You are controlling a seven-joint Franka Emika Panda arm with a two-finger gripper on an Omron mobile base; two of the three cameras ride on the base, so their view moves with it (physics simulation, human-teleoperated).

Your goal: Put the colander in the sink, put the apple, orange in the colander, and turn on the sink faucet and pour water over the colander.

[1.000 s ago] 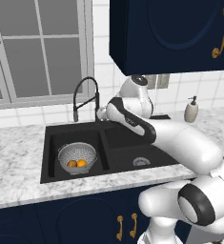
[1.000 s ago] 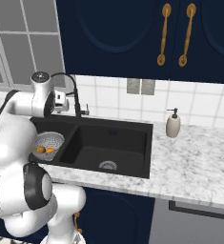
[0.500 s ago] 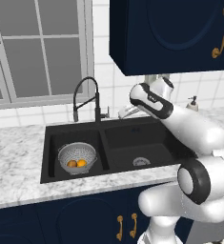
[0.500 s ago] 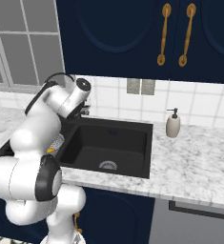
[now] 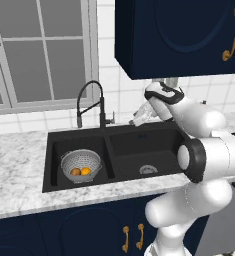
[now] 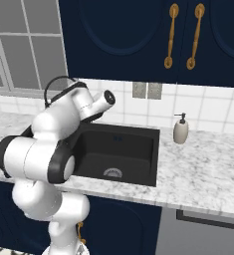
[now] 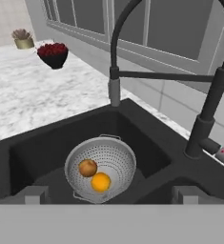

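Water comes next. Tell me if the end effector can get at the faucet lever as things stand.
Probably yes. The end effector hangs open just beside the faucet lever, and nothing stands between them; the colander sits lower, in the left basin.

Bright, even rendered light; soft shadows, slightly blurry.

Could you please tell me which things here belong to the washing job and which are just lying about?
Job: colander, apple, orange, sink, sink faucet.
Lying about: soap bottle, red flower bowl, small plant pot.
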